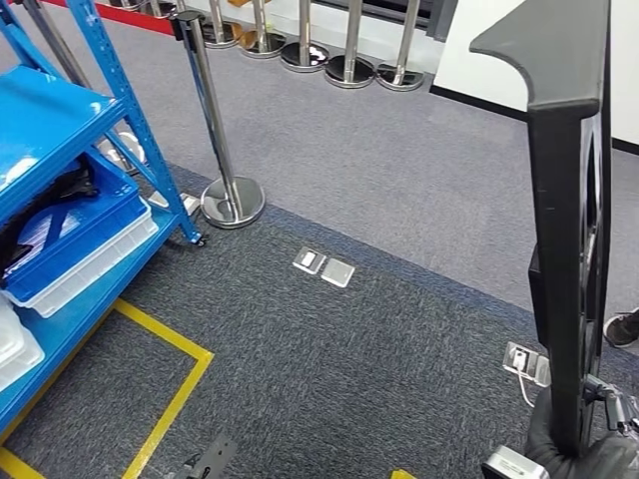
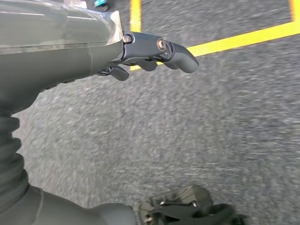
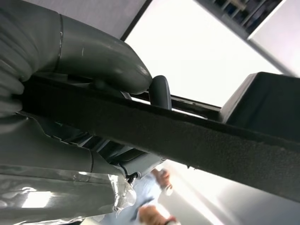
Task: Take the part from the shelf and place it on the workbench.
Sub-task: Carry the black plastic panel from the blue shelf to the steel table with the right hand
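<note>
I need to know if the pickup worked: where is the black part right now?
Off the shelf: the black part stands upright at the head view's right side, gripped by the right hand, above the carpet.

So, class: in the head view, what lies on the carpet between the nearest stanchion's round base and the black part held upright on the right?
Between the stanchion base and the black part, two small silver floor plates lie on dark carpet.

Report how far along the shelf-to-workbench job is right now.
Done: the black part is off the blue shelf, which stands to the left in the head view. In hand: the right hand grips the part, carried upright over the grey carpet; the left hand hangs with nothing in it above the floor. Left: reaching the workbench and setting the part down on it.
</note>
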